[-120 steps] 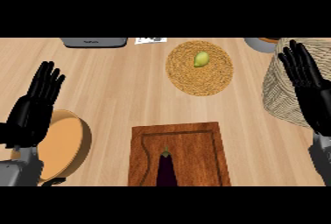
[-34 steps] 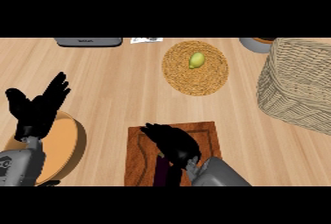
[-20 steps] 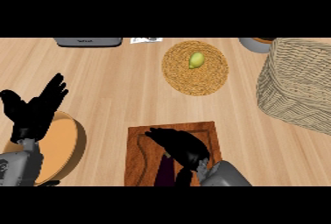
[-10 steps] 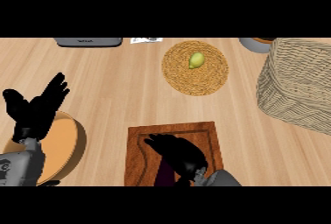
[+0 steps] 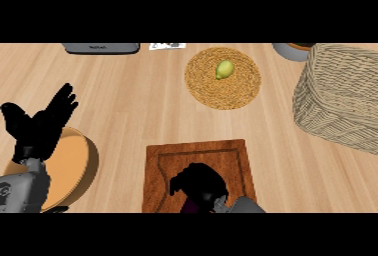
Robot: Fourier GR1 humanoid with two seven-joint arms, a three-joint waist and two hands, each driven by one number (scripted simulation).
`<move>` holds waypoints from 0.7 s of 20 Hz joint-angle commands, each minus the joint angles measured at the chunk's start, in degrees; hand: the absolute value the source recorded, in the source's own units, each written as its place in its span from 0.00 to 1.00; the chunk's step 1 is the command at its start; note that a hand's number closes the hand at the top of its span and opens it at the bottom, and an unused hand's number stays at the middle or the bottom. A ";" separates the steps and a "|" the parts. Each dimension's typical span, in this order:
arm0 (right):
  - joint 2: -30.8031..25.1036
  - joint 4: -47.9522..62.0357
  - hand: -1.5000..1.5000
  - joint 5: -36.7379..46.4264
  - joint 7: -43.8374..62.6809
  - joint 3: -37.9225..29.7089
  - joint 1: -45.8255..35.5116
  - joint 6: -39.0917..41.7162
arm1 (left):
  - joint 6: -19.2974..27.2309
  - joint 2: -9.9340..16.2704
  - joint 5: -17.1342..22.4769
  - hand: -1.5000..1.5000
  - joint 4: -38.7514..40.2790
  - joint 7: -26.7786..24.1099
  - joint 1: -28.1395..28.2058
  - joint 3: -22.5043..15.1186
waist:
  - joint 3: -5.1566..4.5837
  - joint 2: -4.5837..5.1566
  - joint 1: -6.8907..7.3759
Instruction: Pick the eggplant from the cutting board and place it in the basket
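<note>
My left hand [image 5: 43, 127] rests open, fingers straight, above a round tan wooden bowl [image 5: 74, 165]. My right hand [image 5: 198, 184] curls down over the dark purple eggplant [image 5: 195, 206] (mostly hidden) on the rectangular, grooved wooden cutting board [image 5: 232, 160]. The coarse woven basket [image 5: 339, 97] stands far right, beyond a round straw mat [image 5: 221, 87].

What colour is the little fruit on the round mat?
Yellowish green; the fruit shows in the head view, on the woven mat.

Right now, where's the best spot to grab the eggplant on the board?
Around its middle, from above. The eggplant lies lengthwise on the board, so fingers can close across its narrow width. The right hand already sits over it, hiding most of it.
</note>
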 commanded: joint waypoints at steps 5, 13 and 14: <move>0.57 6.26 1.00 2.98 -3.98 3.12 0.80 -4.21 | 0.18 -1.56 -0.76 0.50 -0.72 -0.07 1.30 -0.25 | 0.09 0.22 0.11; -1.00 -7.33 1.00 5.32 7.95 2.17 8.66 -9.61 | 0.03 0.08 -0.93 0.50 0.82 -0.19 -0.52 1.31 | 0.09 -0.20 -1.00; -4.19 -8.22 1.00 7.20 8.22 3.62 14.11 -13.66 | -0.50 0.60 -0.33 0.50 1.95 -1.21 0.46 2.34 | 0.09 -0.34 -1.74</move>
